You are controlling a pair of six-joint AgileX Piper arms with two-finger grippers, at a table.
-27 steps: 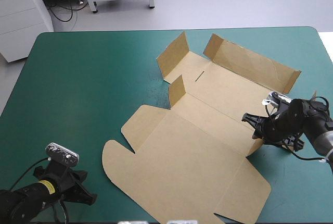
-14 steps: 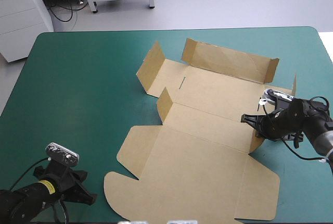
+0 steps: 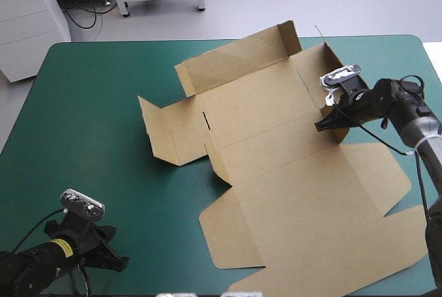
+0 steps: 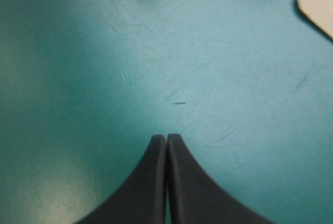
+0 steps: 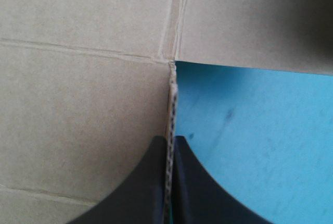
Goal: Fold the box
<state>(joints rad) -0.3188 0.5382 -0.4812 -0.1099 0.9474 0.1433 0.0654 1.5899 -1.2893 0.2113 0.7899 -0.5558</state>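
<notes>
One tool (image 5: 169, 140) (right) tight on box (image 5: 78, 94)

Left arm (image 3: 34, 266): enters at the near left corner, lying low, wrist directed toward the right. Left gripper (image 4: 166, 136): both black fingers pressed together along their inner edges, meeting in one pointed arch, tips aimed downward at a shallow angle. Right arm (image 3: 407, 110): enters from the right side and extends toward the far right quarter, wrist turned inward and angled down. Right gripper (image 5: 170, 139): fingers all but closed, one on each face of a thin upright edge of the box (image 5: 78, 104), which is clamped between them. The two grippers are well apart.
</notes>
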